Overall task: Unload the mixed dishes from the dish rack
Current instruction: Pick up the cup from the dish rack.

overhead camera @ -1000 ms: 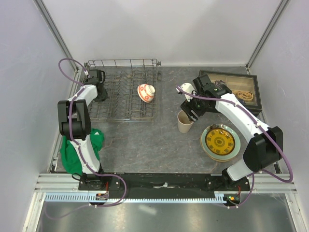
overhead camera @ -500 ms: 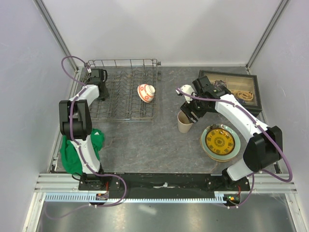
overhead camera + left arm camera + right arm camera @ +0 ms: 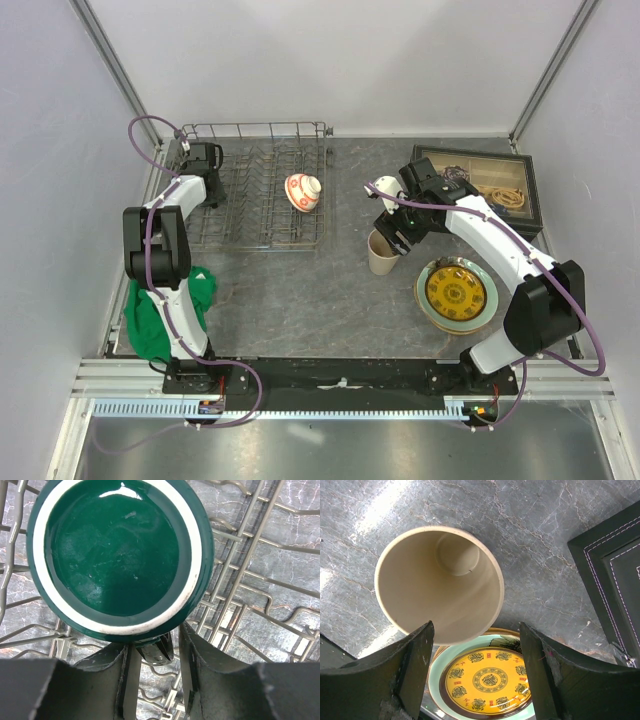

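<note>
The dark green mug [image 3: 117,555] sits upside down in the grey wire dish rack [image 3: 262,228] at its back left, its white foot ring up. My left gripper [image 3: 154,645] is open, its fingers on either side of the mug's handle [image 3: 156,652], with a gap on the right side. In the top view this gripper [image 3: 204,163] hides the mug. The red-and-white bowl [image 3: 303,191] lies in the rack's right part. The beige cup [image 3: 382,253] stands upright on the table. My right gripper [image 3: 475,630] is open wide just above it, holding nothing.
The yellow-gold dish [image 3: 455,291] lies on the pale green plate [image 3: 430,310] at the right, with a tan rim showing beneath. The dark-framed box [image 3: 489,184] stands at the back right. A green cloth [image 3: 165,305] lies at the front left.
My left gripper has shifted slightly to the right and toward the back. The right arm has hardly moved above the cup.
</note>
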`<state>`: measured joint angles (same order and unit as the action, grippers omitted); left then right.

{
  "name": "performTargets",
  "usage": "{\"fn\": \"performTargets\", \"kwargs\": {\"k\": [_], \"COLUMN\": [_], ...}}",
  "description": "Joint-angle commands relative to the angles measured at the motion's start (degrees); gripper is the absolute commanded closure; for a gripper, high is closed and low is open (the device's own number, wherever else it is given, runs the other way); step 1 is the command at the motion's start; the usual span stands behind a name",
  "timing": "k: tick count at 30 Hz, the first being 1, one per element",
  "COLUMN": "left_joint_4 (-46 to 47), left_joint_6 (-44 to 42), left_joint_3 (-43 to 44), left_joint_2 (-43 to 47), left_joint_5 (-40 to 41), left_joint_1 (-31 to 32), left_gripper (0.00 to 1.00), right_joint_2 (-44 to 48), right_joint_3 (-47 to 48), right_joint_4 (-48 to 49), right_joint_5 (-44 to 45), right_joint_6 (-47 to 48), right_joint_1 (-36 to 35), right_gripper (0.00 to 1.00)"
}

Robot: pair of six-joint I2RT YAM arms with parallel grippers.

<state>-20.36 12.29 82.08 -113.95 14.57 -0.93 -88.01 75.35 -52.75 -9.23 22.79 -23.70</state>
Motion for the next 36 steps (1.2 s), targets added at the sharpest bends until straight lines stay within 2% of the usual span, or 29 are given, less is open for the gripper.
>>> {"fn": "performTargets", "kwargs": {"k": [1,20,24,27,30,36], "left_joint_4": [2.43,2.52,2.43,2.43,2.43,2.43], "left_joint_6": [-1.92,-1.75,-1.84,-2.01,-2.27,-3.85], "left_joint_3": [0.36,-0.08,-0.34,-0.61,-0.78,-0.96], "left_joint_2": [-1.1,-1.63,-1.63,-1.19,-0.57,1.36], "left_joint_5": [1.25,-0.06,-0.33,-0.33,-0.42,-1.21], "left_joint_1": [0.05,0.14,0.14,0.14,0.14,0.05], "left_gripper": [0.6,0.7,0.87,0.94,0.98,0.98], "right_joint_2": [1.43,1.52,1.35,1.35,1.35,1.7], "right_joint_3": [-0.12,-1.0,-1.17,-1.35,-1.7,-2.4], "right_joint_4": [0.98,1.07,1.07,1.25,1.42,1.78], "right_joint_5": [-0.96,-1.22,-1.4,-1.66,-1.75,-1.93], "right_joint_6": [0.59,0.68,0.77,0.77,0.86,0.94], "right_joint_1": [0.32,0.68,0.76,0.76,0.77,0.94], "right_gripper": [0.23,0.23,0.23,0.23,0.23,0.23]}}
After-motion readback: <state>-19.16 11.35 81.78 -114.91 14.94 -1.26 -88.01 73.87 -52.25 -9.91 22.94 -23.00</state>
